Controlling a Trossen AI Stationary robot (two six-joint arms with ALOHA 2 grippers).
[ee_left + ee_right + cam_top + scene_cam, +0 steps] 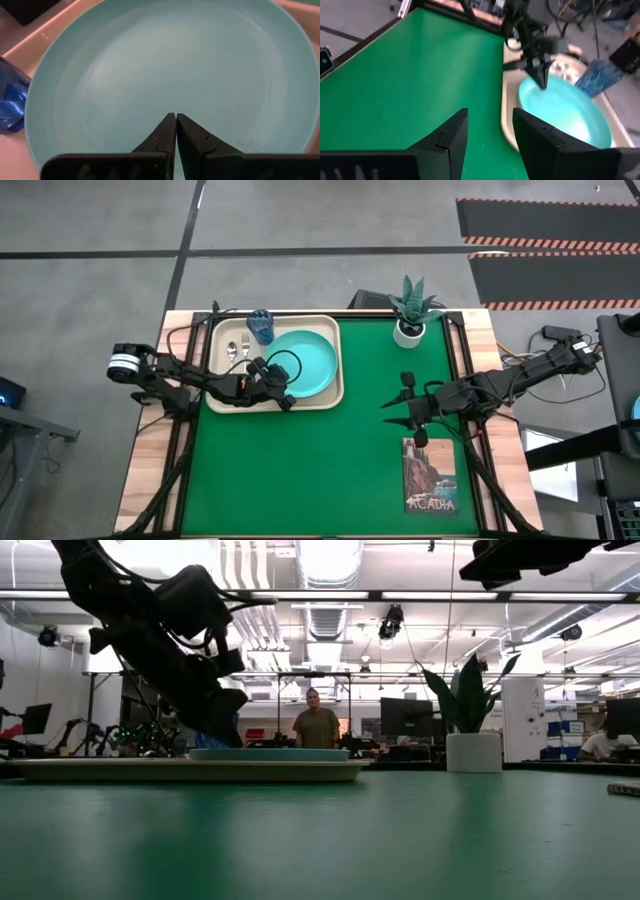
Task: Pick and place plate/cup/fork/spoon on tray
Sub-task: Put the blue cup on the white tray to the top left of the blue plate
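The beige tray lies at the far left of the green mat. On it rest the turquoise plate, the dark-blue cup at its far rim, and two silver utensils side by side; which is the fork and which the spoon I cannot tell. My left gripper is shut and empty, its tips pointing down close over the plate's near-left part; it also shows in the right wrist view. My right gripper is open and empty over the bare mat right of the tray.
A white pot with a green plant stands at the far right of the mat. The "Acadia" picture card lies at the near right, close to my right gripper. A person stands in the room beyond the table.
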